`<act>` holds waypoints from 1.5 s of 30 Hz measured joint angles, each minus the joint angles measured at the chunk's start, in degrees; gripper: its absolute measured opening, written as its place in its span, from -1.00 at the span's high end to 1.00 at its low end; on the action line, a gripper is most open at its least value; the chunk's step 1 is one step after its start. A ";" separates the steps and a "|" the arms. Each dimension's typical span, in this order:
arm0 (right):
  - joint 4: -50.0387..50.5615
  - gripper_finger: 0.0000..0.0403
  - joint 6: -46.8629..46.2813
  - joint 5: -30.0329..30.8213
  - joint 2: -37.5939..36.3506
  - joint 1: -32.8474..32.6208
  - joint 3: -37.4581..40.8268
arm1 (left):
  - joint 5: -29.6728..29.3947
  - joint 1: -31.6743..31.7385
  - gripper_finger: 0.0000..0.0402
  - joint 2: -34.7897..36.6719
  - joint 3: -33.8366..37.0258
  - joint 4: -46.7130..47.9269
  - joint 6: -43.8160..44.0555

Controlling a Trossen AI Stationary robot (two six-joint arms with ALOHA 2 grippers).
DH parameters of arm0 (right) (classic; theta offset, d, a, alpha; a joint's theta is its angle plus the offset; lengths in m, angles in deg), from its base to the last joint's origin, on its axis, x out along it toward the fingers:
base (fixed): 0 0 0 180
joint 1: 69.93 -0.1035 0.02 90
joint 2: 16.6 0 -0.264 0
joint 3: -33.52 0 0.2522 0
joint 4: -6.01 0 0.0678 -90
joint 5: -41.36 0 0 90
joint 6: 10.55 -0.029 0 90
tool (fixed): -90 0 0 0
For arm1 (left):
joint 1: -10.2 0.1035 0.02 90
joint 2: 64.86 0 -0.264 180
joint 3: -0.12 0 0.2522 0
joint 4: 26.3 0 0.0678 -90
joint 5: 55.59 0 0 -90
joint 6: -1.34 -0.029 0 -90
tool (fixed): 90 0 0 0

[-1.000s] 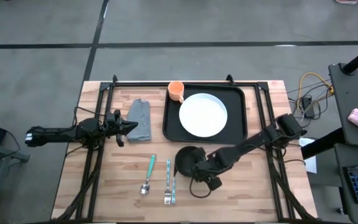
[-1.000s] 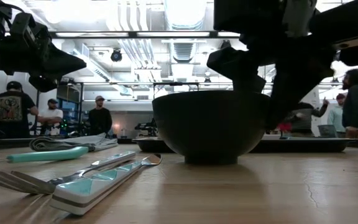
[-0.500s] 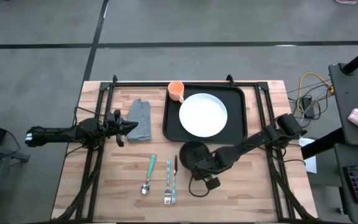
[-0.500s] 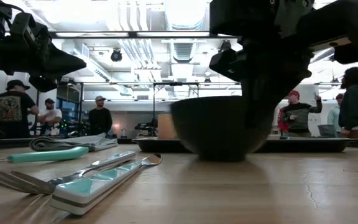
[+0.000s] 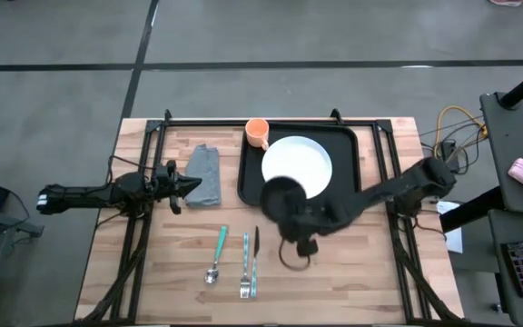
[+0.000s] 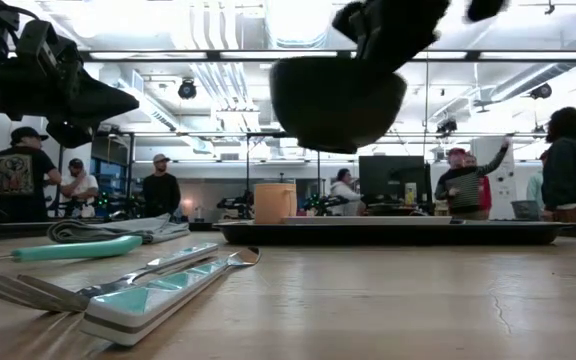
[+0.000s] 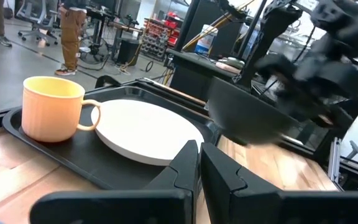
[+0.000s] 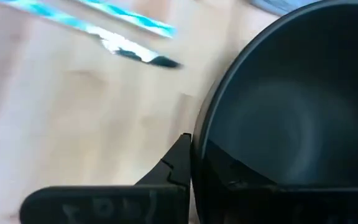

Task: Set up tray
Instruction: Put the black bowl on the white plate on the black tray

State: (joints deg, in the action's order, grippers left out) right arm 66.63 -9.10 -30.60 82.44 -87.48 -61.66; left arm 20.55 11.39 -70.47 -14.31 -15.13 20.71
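Observation:
A small black bowl (image 5: 281, 194) hangs in the air over the near edge of the black tray (image 5: 352, 138), with my right gripper (image 5: 297, 214) shut on it. The low view shows the bowl (image 6: 336, 100) well above the wood. A white plate (image 5: 300, 163) lies on the tray, and an orange cup (image 5: 258, 133) stands in the tray's far left corner. My left gripper (image 5: 189, 184) waits shut at the table's left, level, beside a grey cloth (image 5: 204, 174). My right gripper holds the bowl by its rim (image 8: 199, 138) on the near right side, one finger (image 8: 178, 157) outside the wall and the other inside. The fingers slant down from the table's near right. The bowl hangs clear of the table and tray, mouth up.
A teal-handled spoon (image 5: 218, 252), a fork (image 5: 244, 265) and a knife (image 5: 255, 254) lie side by side on the wood near the front. The black frame rails (image 5: 143, 227) run along both sides. People stand in the room beyond the table.
My right gripper has shut on the bowl's rim, then risen and gone toward the table's far edge. The bowl, which stood on the wood beside the cutlery, is now lifted clear and hangs at the tray's near edge.

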 joint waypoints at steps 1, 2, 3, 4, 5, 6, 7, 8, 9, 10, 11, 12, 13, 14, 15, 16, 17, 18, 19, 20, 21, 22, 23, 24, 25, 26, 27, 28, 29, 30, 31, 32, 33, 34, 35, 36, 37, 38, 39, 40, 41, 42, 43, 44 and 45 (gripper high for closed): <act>0.63 0.96 -0.19 -0.01 -0.41 1.41 0.24 | 0.01 0.01 1.00 -0.03 0.00 0.02 0.00; 1.18 0.96 -0.08 0.07 -0.56 2.99 0.62 | 0.00 0.02 1.00 -0.02 0.00 0.02 0.00; 1.24 0.96 0.48 0.11 -0.77 4.59 0.97 | 0.01 0.02 1.00 -0.04 0.00 0.02 0.00; 1.07 0.96 1.16 0.03 -0.86 6.16 1.34 | -0.01 0.02 1.00 -0.09 0.00 0.02 0.00; 1.02 0.96 1.78 -0.10 -0.87 7.83 1.75 | -0.01 0.02 1.00 -0.15 0.00 0.01 0.00; 1.11 0.96 2.00 -0.34 -0.87 9.50 2.14 | 0.01 0.02 1.00 -0.26 0.00 0.00 0.00; 1.16 0.96 1.95 -0.83 -0.94 11.24 2.64 | -0.02 0.02 1.00 -0.31 0.00 0.02 0.00; 1.04 0.96 1.97 -1.95 -0.96 13.08 3.22 | 0.02 0.02 1.00 -0.31 0.00 0.00 0.00; 1.04 0.96 1.95 -3.48 -0.96 14.94 3.84 | 0.02 0.02 1.00 -0.33 0.00 0.00 0.00; 1.03 0.96 1.85 -4.76 -0.96 16.76 4.64 | 0.00 0.02 1.00 -0.37 0.00 0.02 0.00; 0.91 0.96 1.68 -5.58 -0.96 18.43 5.56 | 0.00 0.02 1.00 -0.42 0.00 0.02 0.00; 0.79 0.96 1.70 -6.23 -0.96 19.99 6.54 | 0.00 0.02 1.00 -0.40 0.00 0.02 0.00; 0.65 0.96 1.79 -6.68 -0.96 21.34 7.44 | 0.00 0.02 1.00 -0.39 0.00 0.02 0.00; 0.22 0.96 1.95 -6.78 -0.96 22.54 8.35 | 0.02 0.02 1.00 -0.39 0.00 0.02 0.00; -0.41 0.96 2.17 -7.05 -0.96 23.65 9.22 | 0.00 0.02 1.00 -0.39 0.00 0.02 0.00; -1.44 0.96 2.57 -7.70 -0.96 24.65 10.19 | 0.00 0.02 1.00 -0.39 0.00 0.02 0.00; -2.62 0.96 3.11 -8.06 -0.96 25.48 11.06 | 0.00 0.02 1.00 -0.39 0.00 0.02 0.00; -3.67 0.96 3.67 -8.28 -0.96 26.17 11.77 | 0.00 0.02 1.00 -0.39 0.00 0.02 0.00; -4.71 0.96 4.33 -8.40 -0.96 26.77 12.43 | 0.00 0.02 1.00 -0.39 0.00 0.02 0.00; -5.74 0.96 4.89 -8.66 -0.96 27.27 13.05 | 0.00 0.02 1.00 -0.39 0.00 0.02 0.00; -6.87 0.96 5.09 -8.92 -0.96 27.67 13.61 | 0.00 0.02 1.00 -0.39 0.00 0.02 0.00; -7.78 0.96 5.19 -8.96 -0.96 28.04 14.13 | 0.00 0.02 1.00 -0.39 0.00 0.02 0.00; -8.23 0.96 5.16 -9.16 -0.96 28.33 14.51 | 0.00 0.02 1.00 -0.39 0.00 0.02 0.00; -8.56 0.96 5.03 -9.51 -0.96 28.48 14.86 | 0.00 0.02 1.00 -0.39 0.00 0.02 0.00; -8.99 0.96 5.30 -9.73 -0.96 28.53 15.18 | 0.00 0.02 1.00 -0.39 0.00 0.02 0.00; -9.35 0.96 5.83 -9.75 -0.96 28.53 15.50 | 0.00 0.02 1.00 -0.39 0.00 0.02 0.00; -9.85 0.96 6.43 -9.75 -0.96 28.53 15.99 | 0.00 0.02 1.00 -0.39 0.00 0.02 0.00; -10.32 0.96 6.88 -9.77 -0.96 28.52 16.47 | 0.00 0.02 1.00 -0.39 0.00 0.02 0.00; -11.09 0.96 7.34 -9.80 -0.96 28.49 16.92 | 0.00 0.02 1.00 -0.39 0.00 0.02 0.00; -11.88 0.96 7.64 -9.81 -0.96 28.46 17.23 | 0.00 0.02 1.00 -0.39 0.00 0.02 0.00; -12.56 0.96 7.74 -9.82 -0.96 28.44 17.43 | 0.00 0.02 1.00 -0.39 0.00 0.02 0.00; -13.25 0.96 7.74 -9.84 -0.96 28.44 17.64 | 0.00 0.02 1.00 -0.39 0.00 0.02 0.00; -13.60 0.96 7.74 -10.03 -0.98 28.44 17.80 | 0.00 0.02 1.00 -0.39 0.00 0.02 0.00; -13.75 0.96 7.80 -10.39 -0.96 28.44 18.00 | 0.00 0.02 1.00 -0.39 0.00 0.02 0.00; -13.71 0.96 7.89 -10.45 -0.91 28.44 18.08 | 0.00 0.02 1.00 -0.39 0.00 0.02 0.00; -13.72 0.96 7.99 -10.48 -0.89 28.44 18.12 | 0.00 0.02 1.00 -0.39 0.00 0.02 0.00; -13.88 0.96 8.03 -10.74 -0.89 28.44 18.16 | 0.00 0.02 1.00 -0.39 0.00 0.02 0.00; -14.06 0.96 8.08 -11.29 -0.89 28.44 18.18 | 0.00 0.02 1.00 -0.39 0.00 0.02 0.00; -14.15 0.96 8.32 -12.10 -0.89 28.44 18.18 | 0.00 0.02 1.00 -0.39 0.00 0.02 0.00; -14.15 0.96 8.82 -12.85 -0.89 28.44 18.18 | 0.00 0.02 1.00 -0.39 0.00 0.02 0.01; -14.13 0.96 9.50 -13.26 -0.89 28.44 18.15 | 0.00 0.02 1.00 -0.39 0.00 0.02 0.00; -14.20 0.96 10.04 -13.42 -0.89 28.44 18.02 | 0.00 0.02 1.00 -0.39 0.00 0.02 0.00; -14.53 0.96 10.43 -13.55 -0.89 28.44 17.91 | 0.00 0.02 1.00 -0.39 0.00 0.02 0.00; -14.74 0.96 10.69 -13.57 -0.89 28.44 17.82 | 0.00 0.02 1.00 -0.39 0.00 0.02 0.00; -14.73 0.96 10.77 -13.59 -0.89 28.46 17.76 | 0.00 0.02 1.00 -0.39 0.00 0.02 0.00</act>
State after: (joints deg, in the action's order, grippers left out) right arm 51.90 1.67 -44.19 81.55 -59.02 -43.90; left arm 20.54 11.41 -70.86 -14.31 -15.11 20.71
